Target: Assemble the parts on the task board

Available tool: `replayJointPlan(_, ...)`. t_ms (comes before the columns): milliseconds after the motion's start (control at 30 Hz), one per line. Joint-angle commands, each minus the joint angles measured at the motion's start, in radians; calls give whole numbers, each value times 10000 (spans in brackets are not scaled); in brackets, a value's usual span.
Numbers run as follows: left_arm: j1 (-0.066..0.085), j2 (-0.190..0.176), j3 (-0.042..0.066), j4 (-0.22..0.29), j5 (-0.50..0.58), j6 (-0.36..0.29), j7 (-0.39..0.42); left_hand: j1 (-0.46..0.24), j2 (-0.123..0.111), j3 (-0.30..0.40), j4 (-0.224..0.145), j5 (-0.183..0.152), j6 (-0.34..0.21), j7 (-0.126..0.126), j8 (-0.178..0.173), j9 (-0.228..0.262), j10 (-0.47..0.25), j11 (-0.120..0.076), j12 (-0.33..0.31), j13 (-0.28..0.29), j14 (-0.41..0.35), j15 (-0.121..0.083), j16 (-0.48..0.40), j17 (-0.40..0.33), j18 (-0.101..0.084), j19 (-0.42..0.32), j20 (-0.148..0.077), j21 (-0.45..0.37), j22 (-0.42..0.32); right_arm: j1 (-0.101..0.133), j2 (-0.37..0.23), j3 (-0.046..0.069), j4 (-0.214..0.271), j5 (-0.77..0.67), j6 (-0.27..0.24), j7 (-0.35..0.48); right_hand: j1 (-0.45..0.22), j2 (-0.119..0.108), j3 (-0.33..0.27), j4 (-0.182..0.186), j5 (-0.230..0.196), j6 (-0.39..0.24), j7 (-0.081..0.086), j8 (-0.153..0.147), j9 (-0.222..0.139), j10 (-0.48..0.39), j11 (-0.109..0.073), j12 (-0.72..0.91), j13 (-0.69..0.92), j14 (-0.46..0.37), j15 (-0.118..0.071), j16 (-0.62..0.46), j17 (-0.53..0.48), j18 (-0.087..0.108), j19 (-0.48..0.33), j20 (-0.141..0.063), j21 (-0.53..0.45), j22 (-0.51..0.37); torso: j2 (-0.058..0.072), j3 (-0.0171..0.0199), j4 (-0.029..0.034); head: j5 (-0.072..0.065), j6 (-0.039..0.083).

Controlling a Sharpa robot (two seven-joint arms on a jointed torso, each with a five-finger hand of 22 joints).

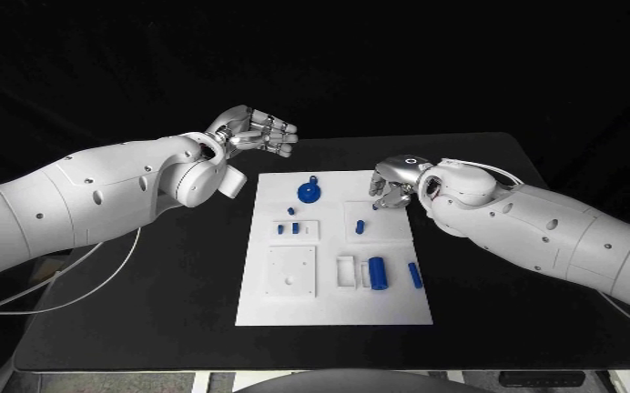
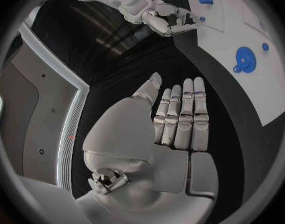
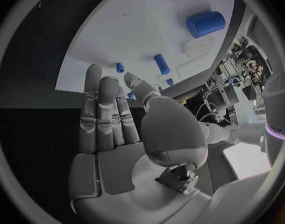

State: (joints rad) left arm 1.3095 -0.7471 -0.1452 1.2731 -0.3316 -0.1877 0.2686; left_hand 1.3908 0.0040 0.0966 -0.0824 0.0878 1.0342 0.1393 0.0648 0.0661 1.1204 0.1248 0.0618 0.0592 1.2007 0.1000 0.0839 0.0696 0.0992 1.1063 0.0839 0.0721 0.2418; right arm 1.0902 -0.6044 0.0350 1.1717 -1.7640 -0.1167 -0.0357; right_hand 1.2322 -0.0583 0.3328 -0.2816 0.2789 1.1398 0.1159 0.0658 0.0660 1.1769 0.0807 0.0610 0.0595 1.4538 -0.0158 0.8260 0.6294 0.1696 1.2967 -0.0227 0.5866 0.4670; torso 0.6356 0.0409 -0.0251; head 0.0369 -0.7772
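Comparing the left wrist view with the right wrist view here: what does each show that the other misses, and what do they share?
Left wrist view: the blue round part with a ring tab on the task board, the left robot hand open with its fingers straight and side by side, holding nothing, and the right robot hand at the board's edge.

Right wrist view: the large blue cylinder beside a white block, and a slim blue peg.

Shared: the white board, small blue parts on it, and the right robot hand, nearly shut at a small blue peg.
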Motion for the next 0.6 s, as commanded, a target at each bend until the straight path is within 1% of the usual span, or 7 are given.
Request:
replayJointPlan(33,12,28,7,48,167,-9,223,1,94,15,-60,40,41,15,-7,-5,80,2,-12,-9,61,2,-30,1,-187,43,-10,33,-119,-47,66,-8,-21,-347,77,-199,12,-119,69,4,20,-79,-25,-34,-11,-67,-7,-34,-12,-40,13,33,-11,93,2,83,-45,23,2,1,18,10,-5)
replayJointPlan(133,12,36,7,65,172,2,219,-5,94,13,-58,40,35,18,-7,-6,77,1,-8,-10,63,-1,-28,-2,-188,50,-9,37,-133,-110,134,-20,-61,-386,94,-216,39,-131,155,-5,-6,-81,-21,-35,-11,-57,-5,-38,-14,-54,10,94,-22,98,3,76,-82,178,3,-3,21,16,-15)
replayJointPlan(233,12,40,7,83,175,9,209,-13,92,9,-55,42,28,22,-6,-6,74,1,-4,-11,65,-5,-27,-6,-190,58,-8,42,-153,-189,209,-33,-114,-429,116,-232,41,-156,248,0,-18,-77,-21,-35,-10,-55,-6,-38,-14,-65,10,125,-30,106,-8,71,-86,306,8,0,14,30,-40)
replayJointPlan(267,12,40,7,86,175,11,206,-14,98,11,-54,43,33,21,-5,-5,79,-3,-5,-11,72,-8,-22,-6,-190,63,-12,45,-166,-208,228,-36,-129,-436,122,-238,25,-176,306,2,-31,-78,-19,-35,-10,-48,-6,-39,-14,-76,8,146,-43,102,-17,67,-119,425,13,1,21,26,-44)
replayJointPlan(367,12,40,7,90,176,15,196,-14,100,11,-54,43,35,20,-4,-5,81,-4,-5,-11,74,-9,-20,-5,-190,65,-13,47,-171,-242,271,-43,-173,-459,136,-247,28,-176,333,3,-39,-67,-23,-34,-9,-41,-9,-39,-15,-79,4,152,-49,97,-20,58,-138,482,6,6,11,39,-49)
replayJointPlan(467,12,39,7,93,178,31,182,-14,100,11,-54,43,35,20,-4,-5,81,-4,-5,-11,74,-9,-20,-5,-190,65,-13,47,-171,-274,321,-58,-267,-516,137,-268,45,-179,427,-3,-88,-60,-21,-35,-9,-34,-10,-38,-14,-84,1,162,-55,94,-25,46,-167,606,2,2,3,39,-57)
replayJointPlan(600,12,38,7,103,178,77,152,-22,102,8,-49,38,37,20,-4,-5,85,-4,-5,-11,74,-9,-18,-6,-193,73,-15,52,-195,-307,370,-94,-421,-566,163,-286,55,-182,616,-6,-179,-34,-23,-33,-8,2,-18,-40,-15,-90,-9,179,-50,95,-46,29,-160,736,11,8,9,38,-86)
